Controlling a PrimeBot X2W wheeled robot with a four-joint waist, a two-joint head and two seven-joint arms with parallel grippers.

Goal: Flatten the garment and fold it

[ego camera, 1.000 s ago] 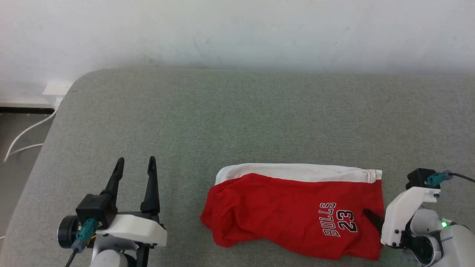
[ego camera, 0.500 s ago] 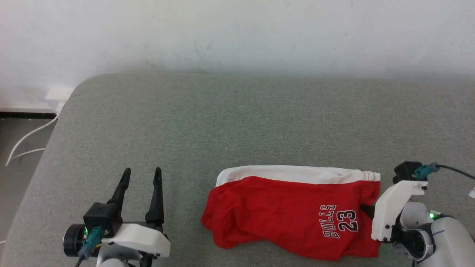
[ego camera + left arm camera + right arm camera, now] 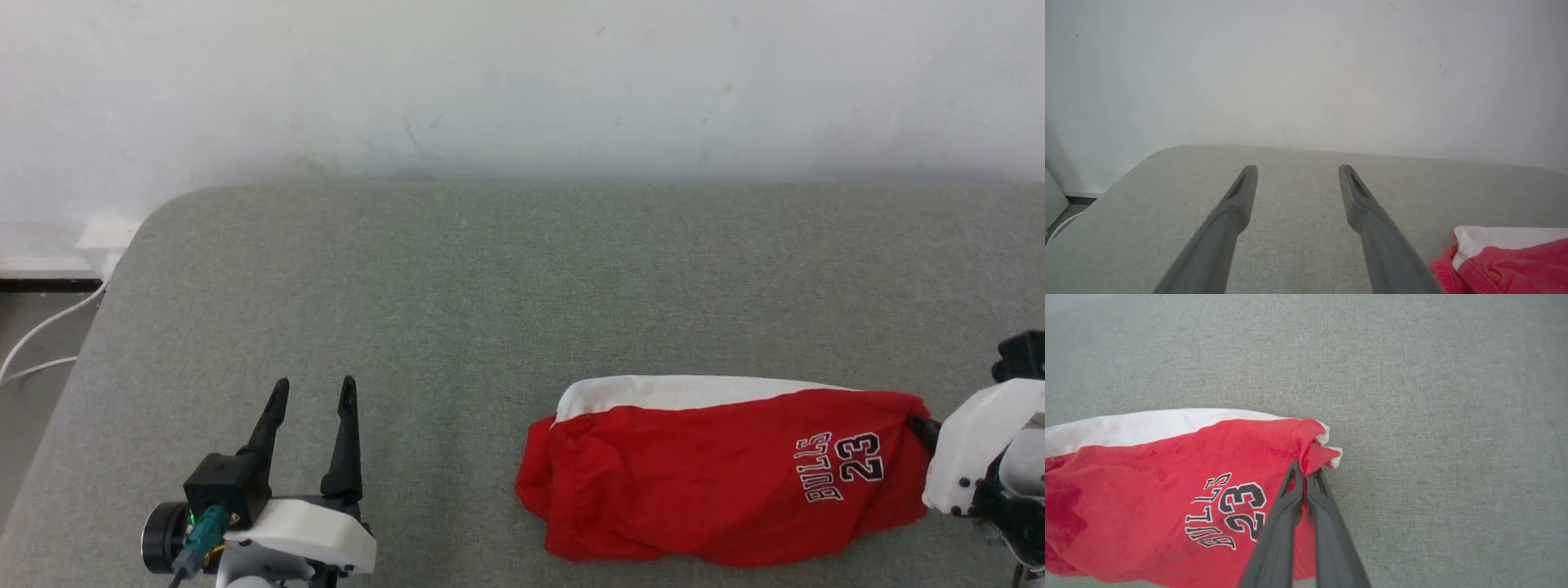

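Bare room, grey upholstered surface (image 3: 490, 269), white wall (image 3: 522, 73)

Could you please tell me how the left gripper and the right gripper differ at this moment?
The left gripper has its fingers spread apart; the right gripper has them pressed together. The left gripper holds nothing and sits clear of the garment; the right gripper pinches the garment's bunched edge. Both have two long dark fingers.

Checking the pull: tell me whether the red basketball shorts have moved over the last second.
Yes. The bright red thin-fabric shorts slid rightward, away from the grey fabric cushion's rounded left corner, dragged by the right gripper, jaws shut on them.
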